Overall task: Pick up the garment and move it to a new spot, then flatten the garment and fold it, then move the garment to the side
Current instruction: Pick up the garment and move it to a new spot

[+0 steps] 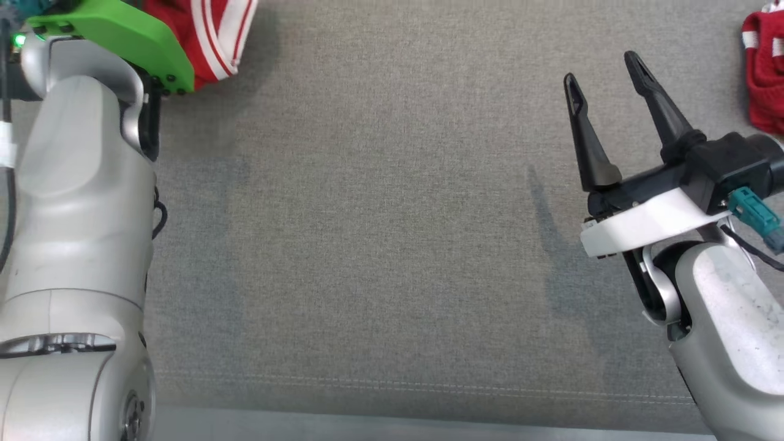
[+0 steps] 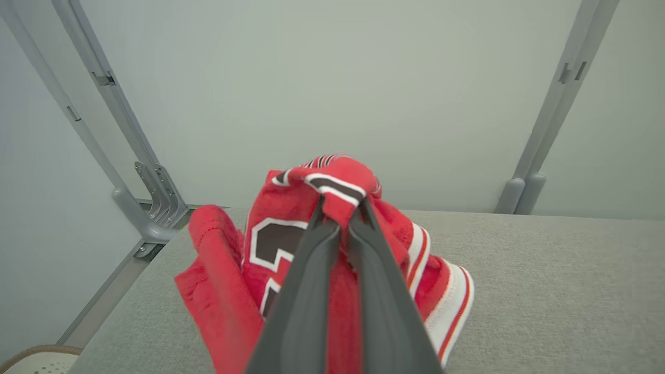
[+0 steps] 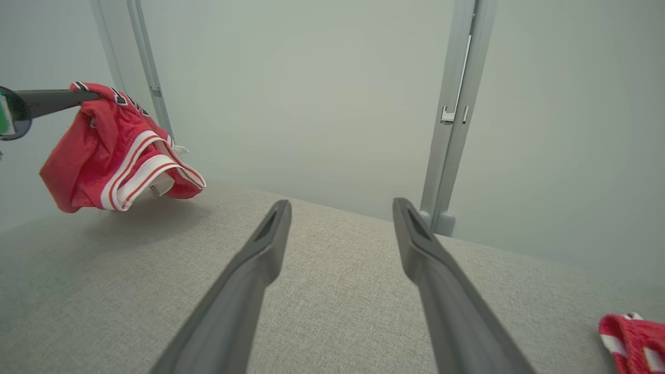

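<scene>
Up at the far left, we held the garment (image 2: 291, 244) pinched in our left gripper (image 2: 340, 200), its two long dark fingers clenched together on a bunched fold beside a black-and-white trimmed edge. It was a soft, fleecy red piece with white and orange striped bands, hanging crumpled over the grey woven cloth surface (image 1: 380, 214); we could not tell whether its lowest folds touched. Our right gripper (image 1: 601, 70) stood released, its smooth tapered fingers spread wide and empty above bare cloth. The left wrist view gave us a dark numeral outlined in white; the right wrist view showed the bundle side-on with its shadow beneath. A second red bundle (image 1: 765, 73) lay at the far right edge.
</scene>
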### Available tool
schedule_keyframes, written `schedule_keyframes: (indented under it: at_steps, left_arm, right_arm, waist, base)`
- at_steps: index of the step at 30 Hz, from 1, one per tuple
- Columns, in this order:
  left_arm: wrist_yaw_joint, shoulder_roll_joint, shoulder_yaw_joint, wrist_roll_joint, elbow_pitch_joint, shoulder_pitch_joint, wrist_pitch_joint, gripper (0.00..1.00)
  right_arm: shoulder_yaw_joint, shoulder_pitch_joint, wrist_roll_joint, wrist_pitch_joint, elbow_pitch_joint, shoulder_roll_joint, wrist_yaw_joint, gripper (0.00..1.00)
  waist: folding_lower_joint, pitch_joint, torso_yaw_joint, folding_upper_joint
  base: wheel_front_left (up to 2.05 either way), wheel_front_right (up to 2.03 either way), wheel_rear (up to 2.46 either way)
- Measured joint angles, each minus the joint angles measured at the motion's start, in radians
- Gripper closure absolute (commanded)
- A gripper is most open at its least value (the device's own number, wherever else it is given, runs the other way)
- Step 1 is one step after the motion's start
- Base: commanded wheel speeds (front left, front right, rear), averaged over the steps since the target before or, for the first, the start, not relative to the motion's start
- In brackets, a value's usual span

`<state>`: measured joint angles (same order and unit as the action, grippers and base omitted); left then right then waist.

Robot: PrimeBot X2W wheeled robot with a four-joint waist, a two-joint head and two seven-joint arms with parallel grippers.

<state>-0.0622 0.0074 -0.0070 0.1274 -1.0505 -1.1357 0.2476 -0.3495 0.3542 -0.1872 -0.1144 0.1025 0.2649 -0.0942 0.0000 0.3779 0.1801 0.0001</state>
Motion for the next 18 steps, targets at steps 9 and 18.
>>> schedule_keyframes:
  at_steps: [9, 18]
  left_arm:
    - [-0.065, -0.003, -0.131, 0.03, 0.055, 0.067, 0.001, 1.0]
    - [-0.07, 0.009, -0.385, 0.201, 0.169, 0.132, 0.001, 1.0]
  right_arm:
    - [-0.014, -0.064, -0.044, -0.046, -0.071, -0.064, -0.005, 0.0]
    - [-0.015, -0.098, -0.05, -0.064, -0.09, -0.079, -0.009, 0.0]
  waist:
    - [0.0, -0.113, -0.074, 0.0]
    - [0.0, -0.166, -0.185, 0.0]
  base:
    - [0.0, 0.0, 0.0]
    - [0.0, 0.0, 0.0]
